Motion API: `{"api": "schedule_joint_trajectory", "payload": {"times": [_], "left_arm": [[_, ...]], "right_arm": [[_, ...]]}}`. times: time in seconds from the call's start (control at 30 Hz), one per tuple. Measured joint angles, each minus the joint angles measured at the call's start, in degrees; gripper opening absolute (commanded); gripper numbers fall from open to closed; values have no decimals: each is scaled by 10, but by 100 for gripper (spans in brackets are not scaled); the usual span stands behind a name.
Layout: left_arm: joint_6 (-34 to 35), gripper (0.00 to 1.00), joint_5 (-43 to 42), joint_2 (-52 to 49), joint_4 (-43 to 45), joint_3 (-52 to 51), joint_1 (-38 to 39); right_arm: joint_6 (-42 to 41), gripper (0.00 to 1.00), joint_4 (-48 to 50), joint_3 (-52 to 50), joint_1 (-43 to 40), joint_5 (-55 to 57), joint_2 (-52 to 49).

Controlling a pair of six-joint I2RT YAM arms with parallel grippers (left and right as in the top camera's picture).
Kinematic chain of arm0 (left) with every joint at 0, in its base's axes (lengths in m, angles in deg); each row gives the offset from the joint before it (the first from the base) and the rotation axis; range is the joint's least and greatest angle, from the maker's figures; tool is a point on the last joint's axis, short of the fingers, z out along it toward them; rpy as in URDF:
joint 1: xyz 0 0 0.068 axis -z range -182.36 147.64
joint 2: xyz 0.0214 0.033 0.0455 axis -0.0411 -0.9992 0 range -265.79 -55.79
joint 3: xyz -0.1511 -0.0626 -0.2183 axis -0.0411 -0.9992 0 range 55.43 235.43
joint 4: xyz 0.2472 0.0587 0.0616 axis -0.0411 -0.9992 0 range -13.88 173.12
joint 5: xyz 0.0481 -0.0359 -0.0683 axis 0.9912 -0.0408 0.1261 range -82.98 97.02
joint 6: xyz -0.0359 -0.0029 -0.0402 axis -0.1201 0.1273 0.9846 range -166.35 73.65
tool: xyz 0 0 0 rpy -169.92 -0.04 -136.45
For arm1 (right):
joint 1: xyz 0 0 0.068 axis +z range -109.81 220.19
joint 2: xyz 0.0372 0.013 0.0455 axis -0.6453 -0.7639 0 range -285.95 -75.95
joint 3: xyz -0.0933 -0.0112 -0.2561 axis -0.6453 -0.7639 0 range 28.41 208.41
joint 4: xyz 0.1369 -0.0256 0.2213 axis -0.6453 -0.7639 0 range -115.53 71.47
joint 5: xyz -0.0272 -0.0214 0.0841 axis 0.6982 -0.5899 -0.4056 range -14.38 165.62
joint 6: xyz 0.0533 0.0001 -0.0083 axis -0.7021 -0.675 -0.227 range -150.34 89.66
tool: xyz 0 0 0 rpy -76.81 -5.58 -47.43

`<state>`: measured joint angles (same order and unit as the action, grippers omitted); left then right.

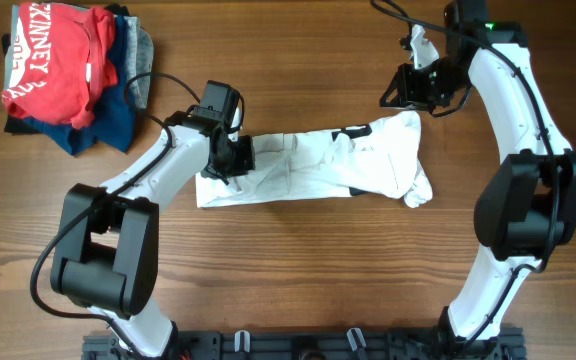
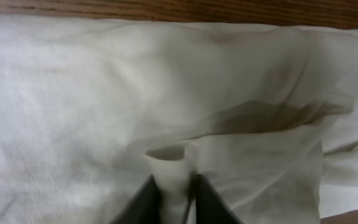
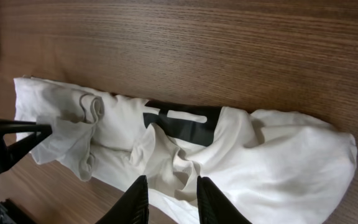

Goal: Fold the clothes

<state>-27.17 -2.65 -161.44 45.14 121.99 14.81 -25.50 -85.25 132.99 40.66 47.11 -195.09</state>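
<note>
Left pincer (image 2: 174, 179) clamped on one raised pleat of the single crumpled white cotton T-shirt with black print (image 1: 308, 165), bunched lengthwise mid brown wooden table (image 1: 318, 280). Right pincer (image 3: 171, 180) narrowly parted, empty, near the other end. One heap of red, navy and grey garments (image 1: 58, 70) at far corner.

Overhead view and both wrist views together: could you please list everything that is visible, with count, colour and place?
white T-shirt: one, white with black print, bunched lengthwise at the middle of the table.
red T-shirt: one, red with white lettering, on top of the pile at the far left corner.
darker garments: count unclear, navy and grey, under the red T-shirt.
table: one, brown wood, beneath everything.
left gripper: one, black, shut on a fold at the white T-shirt's left end.
right gripper: one, black, open, above the white T-shirt's right end, holding nothing.
</note>
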Motion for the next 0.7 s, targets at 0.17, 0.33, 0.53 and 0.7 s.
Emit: {"api": "schedule_joint_trajectory", "payload": {"times": [0.17, 0.33, 0.53, 0.7], "left_arm": [[-4, 4, -6, 0, 0, 0, 0], [-5, 4, -35, 8, 0, 0, 2], [-4, 9, -89, 23, 0, 0, 37], [-5, 100, -132, 23, 0, 0, 88]], "right_arm": [[0, 29, 3, 0, 0, 0, 0], [0, 29, 7, 0, 0, 0, 0], [-2, 29, 16, 0, 0, 0, 0], [-2, 30, 17, 0, 0, 0, 0]]}}
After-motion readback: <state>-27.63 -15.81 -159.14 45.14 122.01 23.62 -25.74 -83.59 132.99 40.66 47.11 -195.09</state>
